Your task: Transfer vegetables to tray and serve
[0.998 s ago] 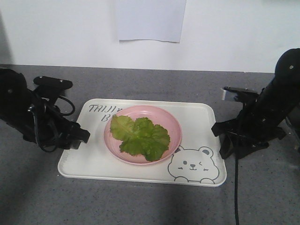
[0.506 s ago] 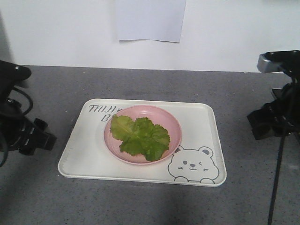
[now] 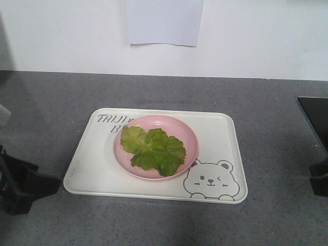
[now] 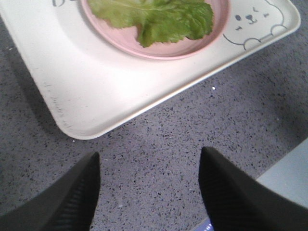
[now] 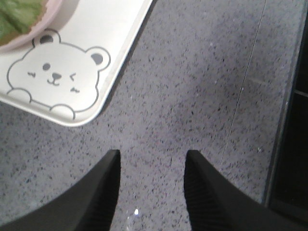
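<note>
Vegetables (image 3: 154, 148) on pink plate (image 3: 190, 134) on tray (image 3: 218, 130); left gripper (image 4: 149, 190), right gripper (image 5: 151, 185) both spread wide, empty, over counter (image 3: 266, 102).

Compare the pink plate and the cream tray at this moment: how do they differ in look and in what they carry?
The pink plate is round and plain; the tray is rectangular with rounded corners, cream-white, printed with grey lettering and a winking bear. The plate is clearly smaller and sits on the tray, which rests on the grey table. The vegetables lie directly in the plate, not on the tray's own surface. Both are shallow with raised rims.
</note>
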Tool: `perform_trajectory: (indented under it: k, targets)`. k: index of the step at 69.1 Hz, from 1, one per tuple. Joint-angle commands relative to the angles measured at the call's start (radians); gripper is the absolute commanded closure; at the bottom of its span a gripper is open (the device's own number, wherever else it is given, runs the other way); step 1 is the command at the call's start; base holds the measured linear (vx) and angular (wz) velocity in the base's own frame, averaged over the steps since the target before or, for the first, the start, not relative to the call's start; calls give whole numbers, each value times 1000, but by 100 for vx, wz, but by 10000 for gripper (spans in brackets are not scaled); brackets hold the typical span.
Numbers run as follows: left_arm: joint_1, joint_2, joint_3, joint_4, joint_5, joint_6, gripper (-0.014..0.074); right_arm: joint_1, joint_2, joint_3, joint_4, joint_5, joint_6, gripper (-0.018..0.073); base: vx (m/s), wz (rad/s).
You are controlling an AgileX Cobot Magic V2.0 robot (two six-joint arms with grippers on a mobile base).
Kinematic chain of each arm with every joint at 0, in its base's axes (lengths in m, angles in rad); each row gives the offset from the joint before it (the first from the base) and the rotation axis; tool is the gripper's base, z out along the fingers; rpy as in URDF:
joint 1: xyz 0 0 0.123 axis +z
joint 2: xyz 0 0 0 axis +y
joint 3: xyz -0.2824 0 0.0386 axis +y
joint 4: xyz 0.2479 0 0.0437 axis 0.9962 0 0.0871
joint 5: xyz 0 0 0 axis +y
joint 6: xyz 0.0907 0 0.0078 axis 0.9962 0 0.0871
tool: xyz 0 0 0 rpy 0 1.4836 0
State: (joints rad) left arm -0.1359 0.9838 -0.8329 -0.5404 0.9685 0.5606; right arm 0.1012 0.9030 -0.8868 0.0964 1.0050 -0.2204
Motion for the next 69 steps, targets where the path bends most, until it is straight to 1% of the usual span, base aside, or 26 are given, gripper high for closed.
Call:
perform_trajectory:
  k: [1,12,18,24,29,42,45,50,69]
  targets:
    - [2,-25,-17,-57,-43,38,191,1,-48,22,-5,-80,-12,241,0,0]
    - [2,-23,-17,-51,-64,37,224,1,-98,69,-5,-119,-12,246,0,0]
    - [2,-23,-17,-49,-92,31,267,1,-118,92,-5,-153,-11,276,0,0]
    - [2,-23,-17,-49,-133,1,333,1,-127,101,-4,-168,-11,335,0,0]
    - [2,-23,-17,-49,-165,-28,407,1,-130,105,-4,-175,-11,402,0,0]
    - [2,-23,-17,-49,-199,-34,580,1,-130,105,-4,-181,-11,573,0,0]
    - [2,-23,-17,-49,-207,-33,605,1,-130,105,-4,-181,-11,573,0,0]
    - [2,-23,-17,-49,-225,-33,604,1,-130,105,-4,-175,-11,569,0,0]
    - [2,-23,-17,-52,-224,-32,603,1,-130,105,-4,-147,-11,569,0,0]
